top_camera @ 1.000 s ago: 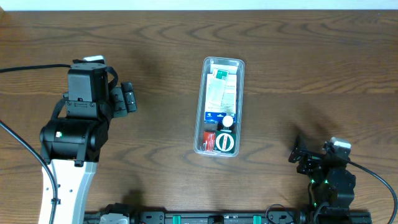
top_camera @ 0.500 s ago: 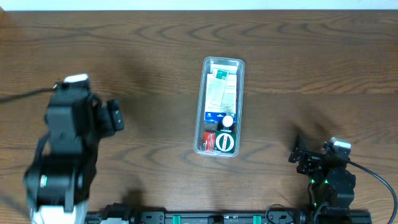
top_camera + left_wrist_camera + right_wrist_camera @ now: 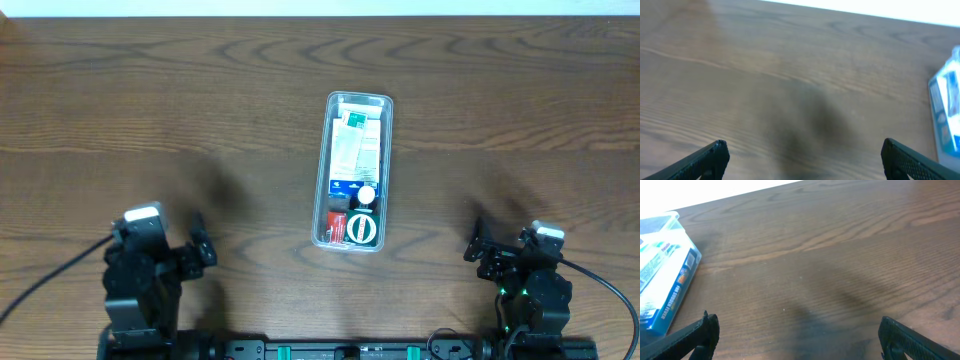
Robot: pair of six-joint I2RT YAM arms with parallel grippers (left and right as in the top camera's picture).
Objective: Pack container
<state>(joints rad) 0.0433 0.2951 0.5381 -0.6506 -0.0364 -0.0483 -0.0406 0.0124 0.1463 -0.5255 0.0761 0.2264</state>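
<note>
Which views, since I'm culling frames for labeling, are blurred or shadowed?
Overhead: sharp and evenly lit, the container crisp, faint shadows on the table. Left wrist: blurred throughout, the container smeared at the right edge, a dark shadow patch mid-frame. Right wrist: wood grain fairly sharp, a soft shadow low in the middle.

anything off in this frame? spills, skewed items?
Nothing stands out. The container sits flat, boxes inside its rim, nothing spilled. Left gripper and right gripper are open, empty, well clear of it.
</note>
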